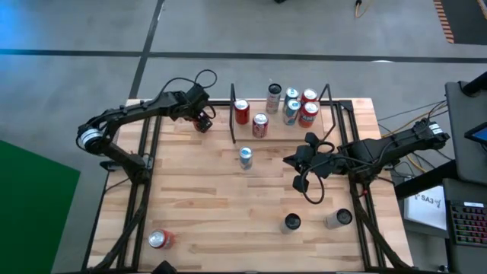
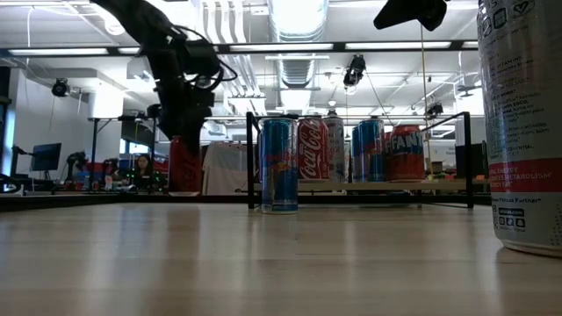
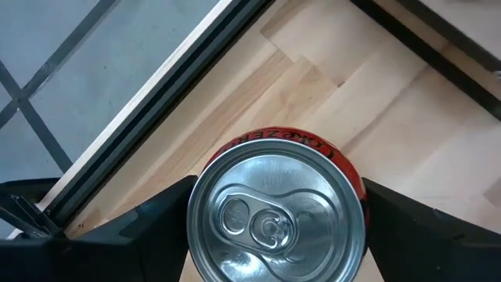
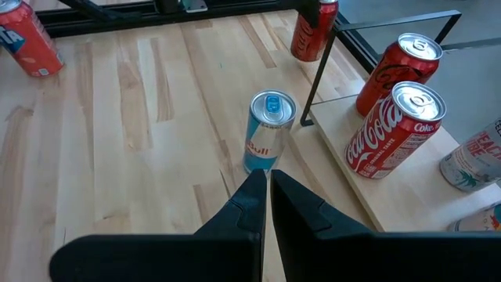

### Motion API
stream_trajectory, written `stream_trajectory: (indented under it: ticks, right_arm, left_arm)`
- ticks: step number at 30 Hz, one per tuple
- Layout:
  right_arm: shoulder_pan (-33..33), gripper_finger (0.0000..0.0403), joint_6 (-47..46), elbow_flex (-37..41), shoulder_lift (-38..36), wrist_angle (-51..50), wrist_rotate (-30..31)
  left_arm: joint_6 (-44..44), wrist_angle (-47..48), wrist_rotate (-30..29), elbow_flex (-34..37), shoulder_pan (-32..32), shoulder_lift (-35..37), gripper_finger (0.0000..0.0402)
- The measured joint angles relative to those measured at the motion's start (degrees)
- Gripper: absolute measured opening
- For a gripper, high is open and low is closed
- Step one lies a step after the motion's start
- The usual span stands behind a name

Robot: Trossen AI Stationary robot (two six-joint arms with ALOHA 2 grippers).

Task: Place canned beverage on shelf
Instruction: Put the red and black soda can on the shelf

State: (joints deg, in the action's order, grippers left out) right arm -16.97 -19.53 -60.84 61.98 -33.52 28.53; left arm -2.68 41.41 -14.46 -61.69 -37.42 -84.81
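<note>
Pale wood planks covered my table (image 1: 228,213), with grey floor around it and a lab with ceiling lights beyond. At the far edge stood the shelf (image 1: 281,125), a small light board inside thin black rails, already carrying seven cans: two red cola cans (image 4: 391,129) at its near-left part, a tall silver one at the back, and a cluster of red and pale cans toward its right end.

My left gripper (image 1: 202,122) was at the far-left part of the table, just outside the shelf's left rail. Its fingers (image 3: 156,227) stood spread on either side of a red can (image 3: 275,215) seen from straight above; the pads were holding it. The can hung upright above the table planks, beside the shelf and not on it.

My right gripper (image 4: 266,196) hung over the middle right of the table, its fingers pressed together and empty, pointing at a slim blue-and-silver can (image 4: 268,131) standing just in front of the shelf.

Two more cans (image 1: 313,221) stood near the right front edge, and a red one (image 1: 160,240) stood at the left front corner.
</note>
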Motion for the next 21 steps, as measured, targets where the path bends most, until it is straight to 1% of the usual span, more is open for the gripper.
stream_trajectory:
  ticks: [7, 14, 21]
  right_arm:
    - [0.00, 0.0012, 0.00, 0.00, 0.00, 0.01, 0.01]
    - [0.00, 0.0012, 0.02, 0.00, 0.00, 0.04, 0.01]
    - [0.00, 0.0012, 0.02, 0.00, 0.00, 0.09, 0.02]
  left_arm:
    - [-0.41, 1.94, -0.31, 0.00, 2.30, 3.45, 0.0297]
    - [-1.34, 3.83, -2.90, -0.11, 4.22, 7.36, 0.0297]
    - [-1.52, 4.15, -2.97, -0.11, 6.50, 12.11, 0.0297]
